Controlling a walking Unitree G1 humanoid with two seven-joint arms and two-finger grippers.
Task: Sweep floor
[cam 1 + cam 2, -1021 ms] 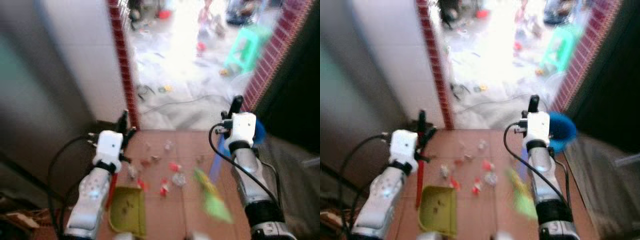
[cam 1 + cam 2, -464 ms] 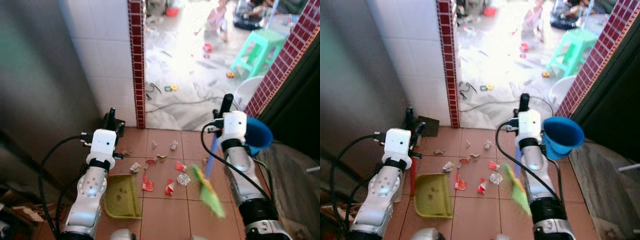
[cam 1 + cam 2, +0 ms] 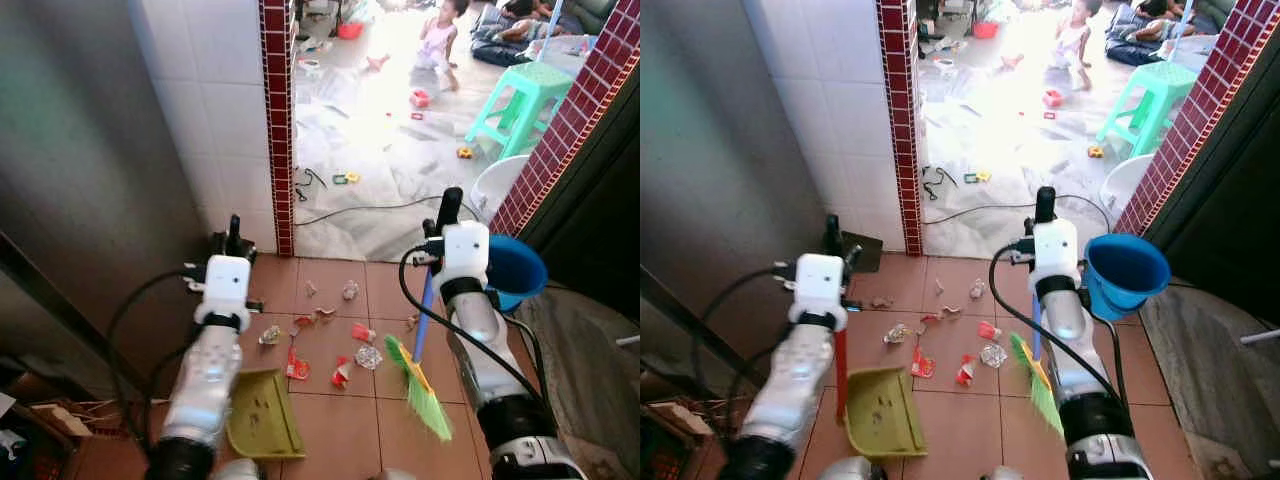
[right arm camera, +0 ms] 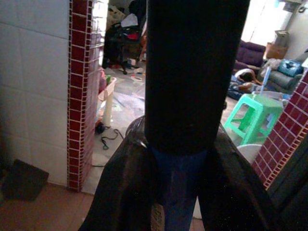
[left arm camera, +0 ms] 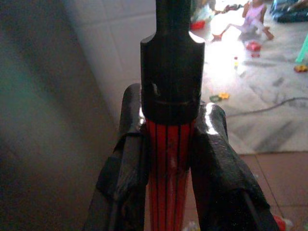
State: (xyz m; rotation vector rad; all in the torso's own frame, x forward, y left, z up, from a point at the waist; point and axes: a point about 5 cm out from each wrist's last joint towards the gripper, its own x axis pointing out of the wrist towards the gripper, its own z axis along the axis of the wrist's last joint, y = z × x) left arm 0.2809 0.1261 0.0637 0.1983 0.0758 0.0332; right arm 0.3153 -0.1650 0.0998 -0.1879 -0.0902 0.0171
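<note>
My left gripper [image 3: 233, 238] is shut on the red handle [image 5: 167, 187] of a yellow-green dustpan [image 3: 262, 428], which rests on the terracotta tiles near my left side. My right gripper [image 3: 447, 212] is shut on the blue handle [image 3: 424, 315] of a broom, close up in the right wrist view [image 4: 178, 192]. Its green and yellow bristles [image 3: 420, 392] touch the floor right of the litter. Scraps of red, white and clear litter [image 3: 350, 335] lie scattered on the tiles between dustpan and broom.
A blue bucket [image 3: 515, 270] stands just right of my right arm, with a white basin [image 3: 492, 185] behind it. A red-brick pillar [image 3: 278, 120] edges the doorway. Beyond it lie cables [image 3: 370, 208], toys, a green stool [image 3: 520, 95] and a small person [image 3: 440, 40].
The camera has swung and steadied, so the blur is gone. My left arm and the dustpan have shifted slightly right toward the litter. The broom head has settled on the floor.
</note>
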